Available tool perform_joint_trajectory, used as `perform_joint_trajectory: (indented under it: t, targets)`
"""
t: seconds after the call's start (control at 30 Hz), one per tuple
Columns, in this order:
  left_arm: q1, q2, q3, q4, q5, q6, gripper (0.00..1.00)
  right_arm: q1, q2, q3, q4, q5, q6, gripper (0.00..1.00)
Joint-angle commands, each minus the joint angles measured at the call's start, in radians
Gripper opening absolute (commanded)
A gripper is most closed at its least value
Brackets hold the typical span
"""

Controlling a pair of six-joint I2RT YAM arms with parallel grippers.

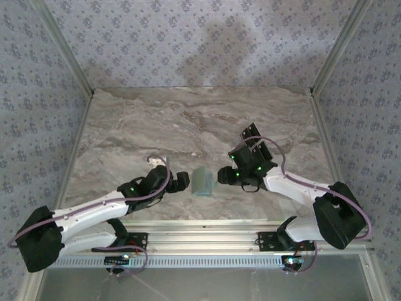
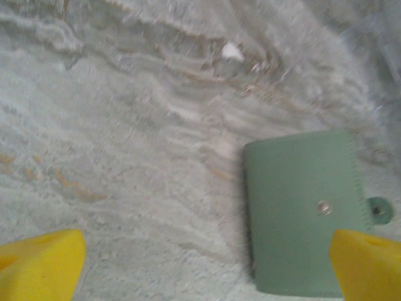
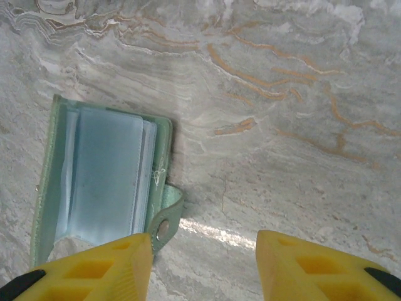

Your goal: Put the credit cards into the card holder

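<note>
On the marble table (image 1: 125, 125), the two arms reach toward the middle from both sides. The left gripper (image 1: 183, 182) has its yellow fingers wide apart and holds nothing. The right gripper (image 1: 223, 175) also has its fingers apart, with only bare marble between them. The card holder (image 1: 202, 182) lies between the two grippers, close to each. The right wrist view shows its clear sleeves (image 3: 103, 179), so I judge it is at least partly open. Its snap tab (image 3: 166, 218) is just beside one right finger (image 3: 94, 269).

The risk I see: the holder is light and loose on the smooth stone. A finger that catches the tab or pushes one edge could make it slide, turn, or fold shut.
</note>
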Motion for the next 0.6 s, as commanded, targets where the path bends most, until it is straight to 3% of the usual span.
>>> perform_joint_trajectory:
  t: [0.0, 0.57]
  targets:
    - [-0.001, 0.050, 0.002, -0.002, 0.043, 0.036, 1.00, 0.003, 0.024, 0.041, -0.038, 0.028, -0.033, 0.49]
    - [-0.097, 0.316, 0.067, 0.121, 0.058, 0.024, 1.00, 0.001, 0.070, 0.073, -0.047, 0.025, -0.057, 0.49]
